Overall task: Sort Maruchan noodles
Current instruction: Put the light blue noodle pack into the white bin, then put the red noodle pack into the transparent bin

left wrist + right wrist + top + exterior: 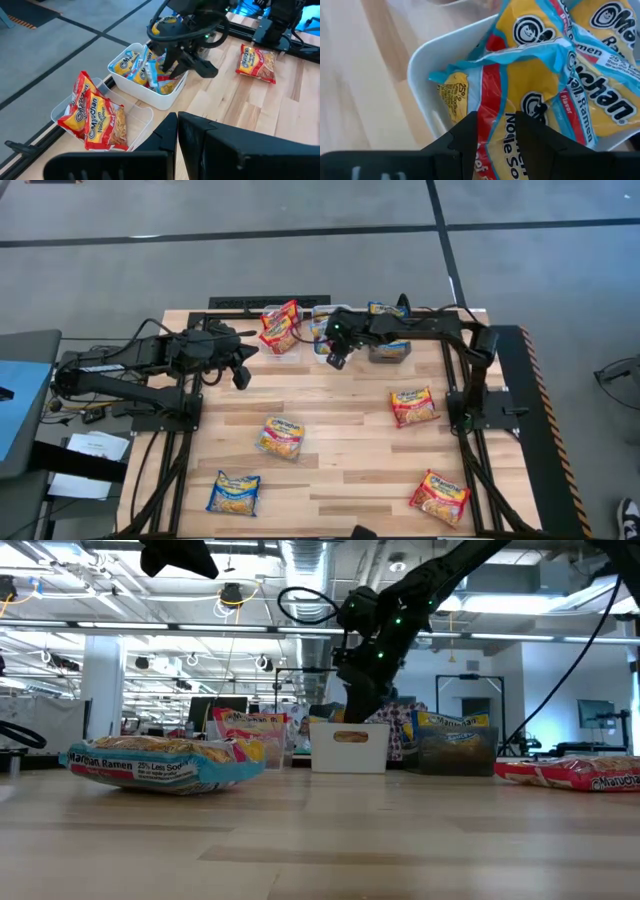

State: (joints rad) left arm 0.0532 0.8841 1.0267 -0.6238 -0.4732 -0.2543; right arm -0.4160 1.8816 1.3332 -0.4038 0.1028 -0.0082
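My right gripper [335, 358] reaches down into the white bin [322, 332] at the table's far edge and is part open over a light blue and yellow noodle packet [520, 85]. More light blue packets [131, 65] stand in that bin. My left gripper [241, 376] hovers shut and empty left of the bins, its dark fingers [170, 131] filling the bottom of the left wrist view. Red packets [95, 115] stand in the clear bin [280, 328]. Four loose packets lie flat on the table: red ones [414, 406], [440, 495], [282, 438] and a blue one [234, 493]. My right gripper holds its two fingers apart at the light blue packet, over the printed face near the red stripe [492, 125]. The fingers come from above, pointing down into the white bin. The packet lies tilted on the other packets inside the bin [420, 65].
A dark bin [390, 348] with blue packets stands right of the white bin. The three bins line the far edge. Bare wood lies in the table's middle between the loose packets. In the low view a blue packet [160, 762] and a red one [580, 772] lie near.
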